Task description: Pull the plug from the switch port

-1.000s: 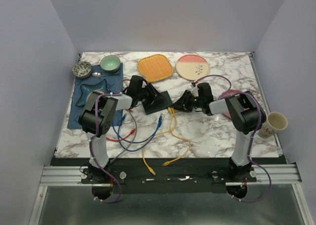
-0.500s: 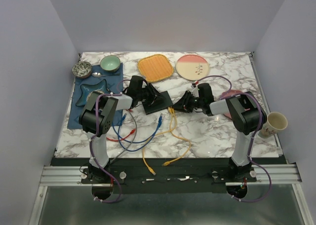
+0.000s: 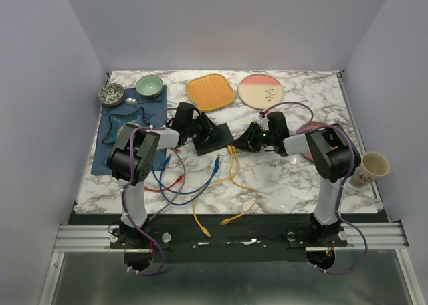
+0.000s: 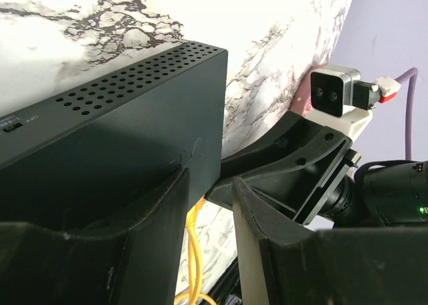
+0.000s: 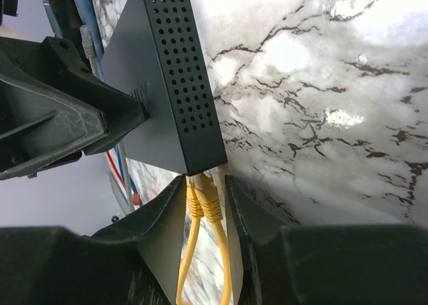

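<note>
switch [image 5: 180, 84]: matte dark perforated casing | table [image 5: 321, 104]: glossy marble-look surface | plugs [image 5: 204, 201]: yellow plastic

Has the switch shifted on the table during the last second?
No. The switch lies at the same spot and the same angle just below the orange plate as in the earlier pictures.

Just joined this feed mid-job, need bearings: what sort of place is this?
Likely a lab test cell, not a home: plain walls box in a marble-look table, and a switch with loose cables shares it with plates and bowls.
</note>
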